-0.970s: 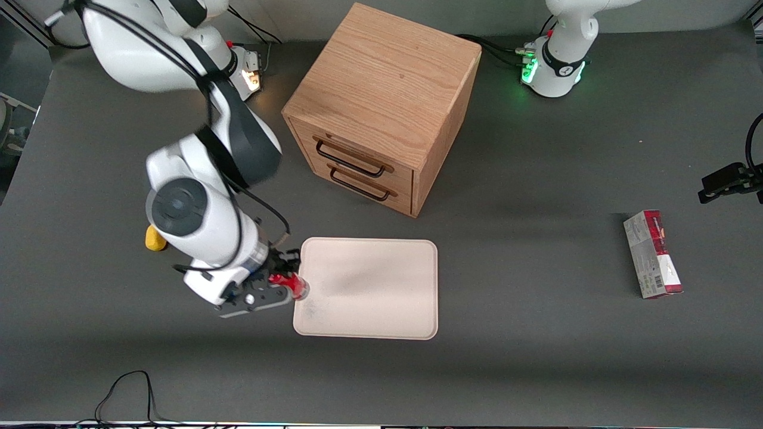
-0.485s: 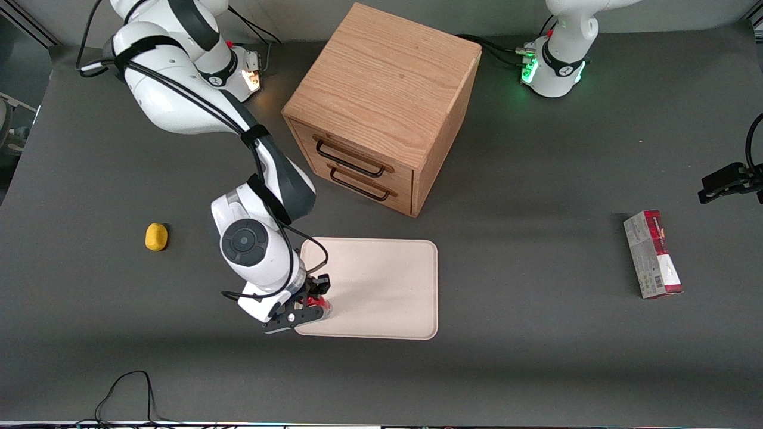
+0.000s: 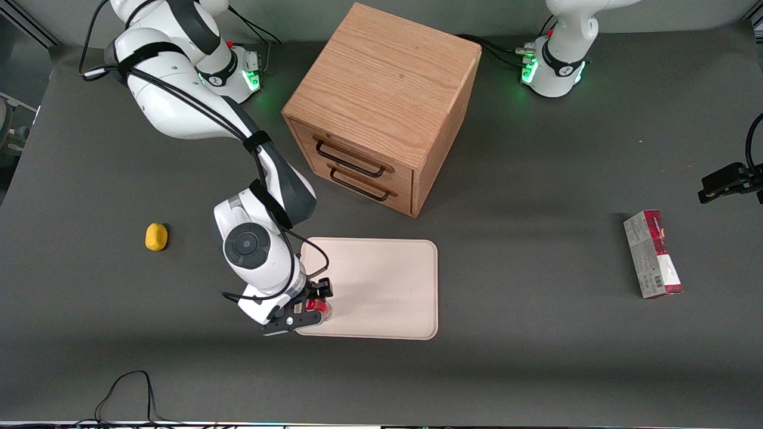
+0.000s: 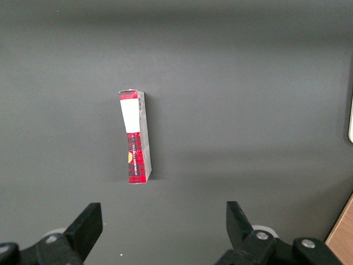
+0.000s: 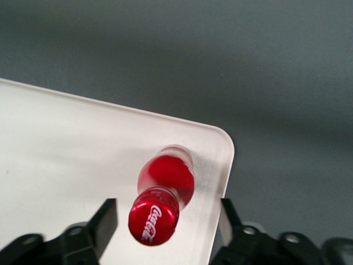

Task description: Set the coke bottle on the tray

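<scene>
Your gripper (image 3: 315, 306) hung low over the corner of the tray (image 3: 381, 286) that lies nearest the front camera at the working arm's end, as the front view showed it. Between its fingers you could make out a patch of red, the coke bottle (image 3: 318, 307), standing on the tray just inside that corner. From the gripper, the wooden drawer cabinet (image 3: 381, 107) stood farther from the camera, past the tray's other long edge, with its two dark handles turned toward the tray. A small yellow object (image 3: 156, 236) lay on the dark table (image 3: 536, 357) well apart from your gripper, farther out toward the working arm's end. A red-and-grey carton (image 3: 652, 254) lay far off toward the parked arm's end.

Your left wrist view showed that same carton (image 4: 135, 137) lying flat on the table (image 4: 248, 83).

Your right wrist view looked straight down past the gripper (image 5: 165, 232). Its fingers (image 5: 105, 221) stood apart, one to each side of the coke bottle (image 5: 165, 193), with a clear gap showing between each finger and the bottle, so nothing was clamped. The bottle stood upright on the tray (image 5: 66, 154), close beside the rounded corner and its low rim, its red cap with white script facing the camera.
</scene>
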